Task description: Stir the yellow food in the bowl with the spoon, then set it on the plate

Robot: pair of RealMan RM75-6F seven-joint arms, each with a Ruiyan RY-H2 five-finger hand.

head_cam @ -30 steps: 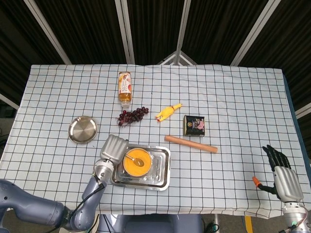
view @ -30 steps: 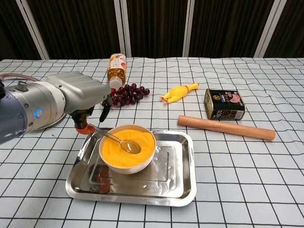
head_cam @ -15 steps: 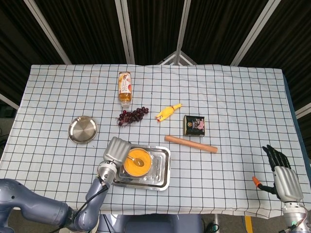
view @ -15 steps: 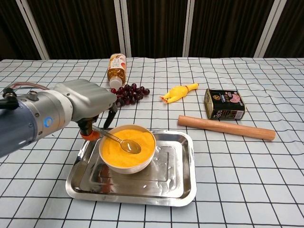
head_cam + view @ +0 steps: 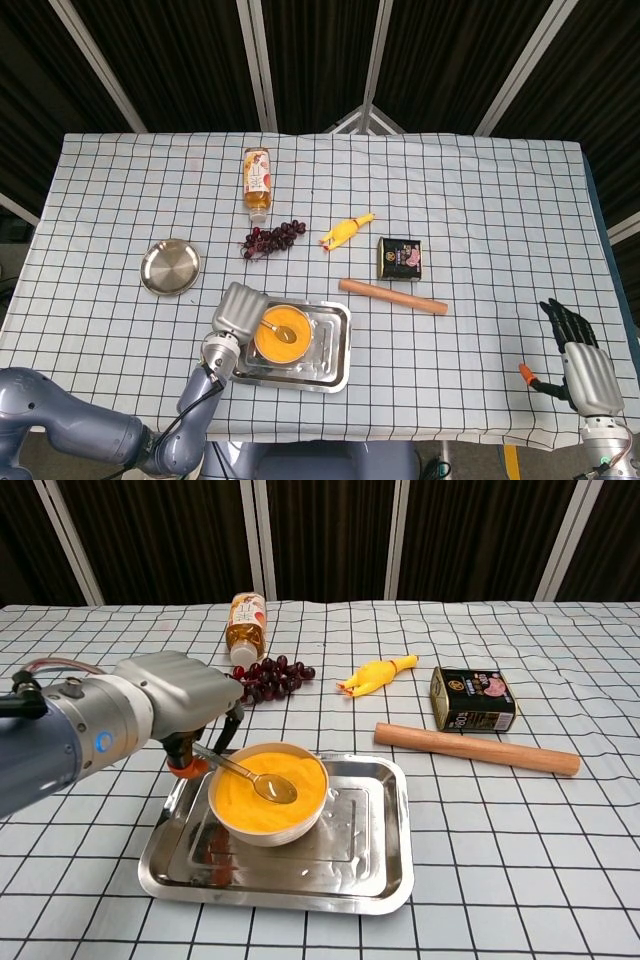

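A white bowl (image 5: 268, 825) of yellow food (image 5: 265, 778) stands in a steel tray (image 5: 380, 880), which also shows in the head view as the tray (image 5: 335, 355) with the bowl (image 5: 281, 335). A metal spoon (image 5: 258, 778) lies with its scoop in the food, handle pointing left. My left hand (image 5: 180, 695) holds the spoon's handle at the bowl's left rim; in the head view this hand (image 5: 235, 310) covers the handle. The small round steel plate (image 5: 170, 267) lies left of the tray. My right hand (image 5: 578, 345) rests open at the table's right front edge, holding nothing.
A bottle (image 5: 258, 181) lies on its side at the back, with dark grapes (image 5: 272, 239) and a yellow rubber chicken (image 5: 345, 232) in front of it. A dark tin (image 5: 399, 258) and a wooden rolling pin (image 5: 392, 296) lie right of the tray.
My left hand has moved down slightly, still at the bowl's rim, with the spoon still in the food. The right hand has not moved.
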